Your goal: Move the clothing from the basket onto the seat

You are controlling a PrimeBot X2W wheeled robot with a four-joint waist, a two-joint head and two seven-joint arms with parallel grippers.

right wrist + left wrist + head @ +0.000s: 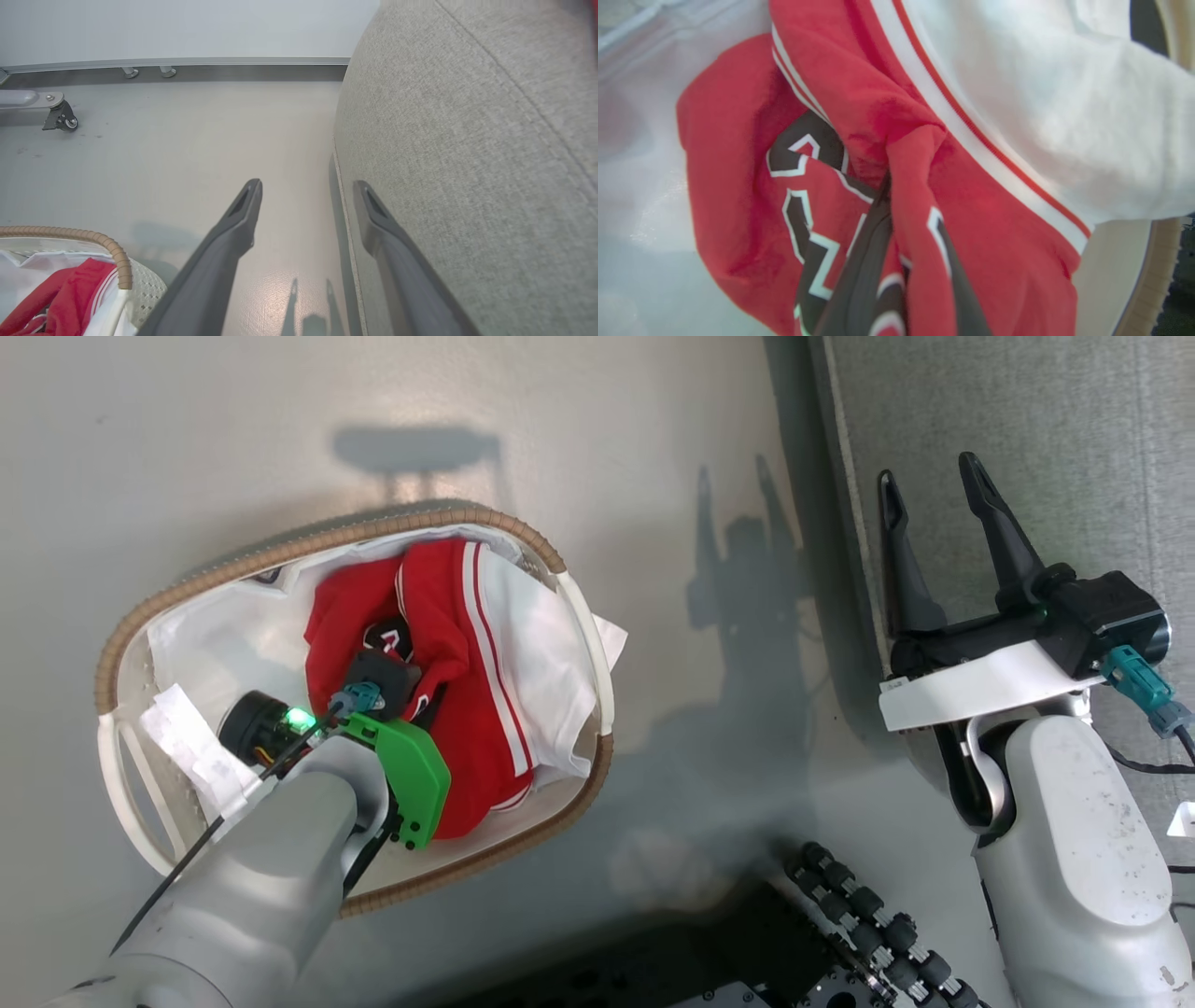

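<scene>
The clothing (467, 709) is a heap of red and white jersey fabric with white stripes and black-and-white lettering, lying inside the basket (308, 537). My left gripper (390, 649) reaches down into the basket and is shut on a fold of the clothing (728, 163). In the left wrist view the dark fingers (859, 270) converge with red fabric bunched between them at the left gripper (896, 196). My right gripper (927, 469) hangs open and holds nothing at the edge of the grey seat (1027, 429). The right wrist view shows the right gripper (307, 184), the seat (467, 140), the basket (112, 247) and the clothing (70, 289).
The white part of the clothing lies at the basket's right rim, and a white fabric liner lies under the clothing. Grey floor (700, 709) separates basket and seat. My base with black rollers (868, 915) sits at the bottom. A wheeled leg (58, 116) stands by the far wall.
</scene>
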